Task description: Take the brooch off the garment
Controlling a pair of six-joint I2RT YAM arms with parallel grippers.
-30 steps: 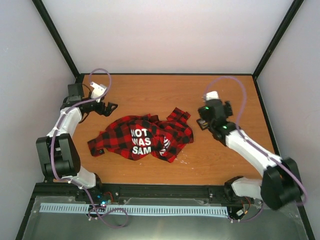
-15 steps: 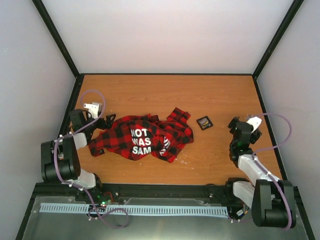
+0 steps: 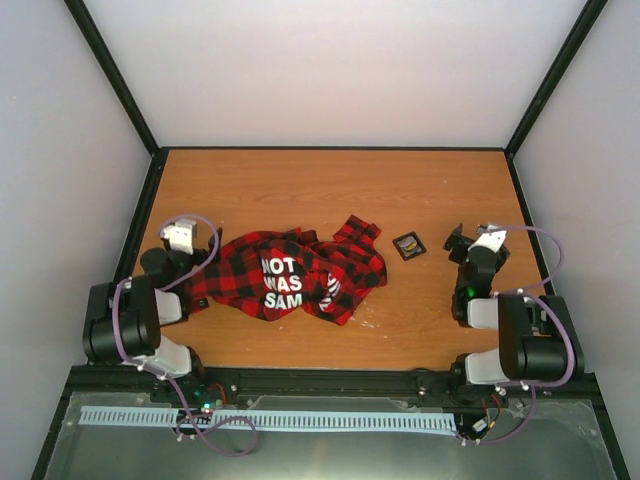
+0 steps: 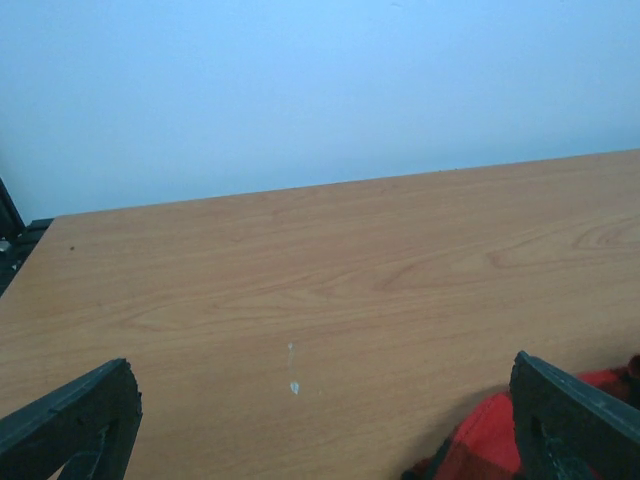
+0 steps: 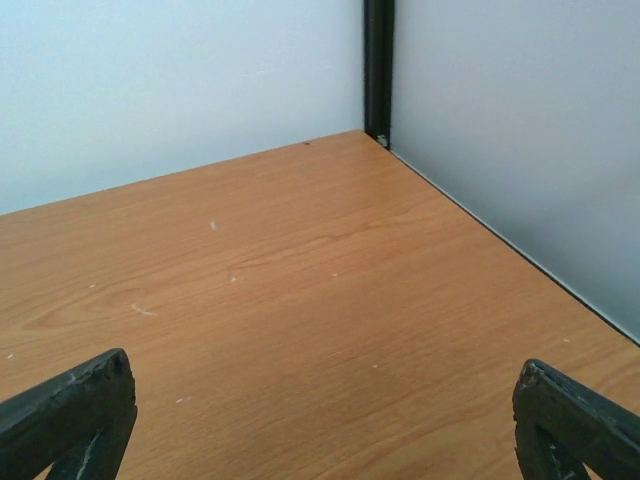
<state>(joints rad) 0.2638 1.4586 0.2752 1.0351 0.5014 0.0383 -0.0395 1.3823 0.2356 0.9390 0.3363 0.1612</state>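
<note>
Both your claws are spread wide and holding nothing. The left gripper (image 4: 320, 375) sits at the garment's left end, and the right gripper (image 5: 322, 370) sits over bare table (image 3: 300, 190). There's one garment (image 3: 290, 275), which reads "NOT WAS SAM". One brooch (image 3: 408, 245) lies on the table near its right side, not touching.

The crumpled red-and-black checked flannel shirt (image 3: 285, 275) with white block letters is lying on the wooden counter (image 3: 300, 190); the small dark squarish brooch (image 3: 407, 245) is sitting apart, just right of it.
</note>
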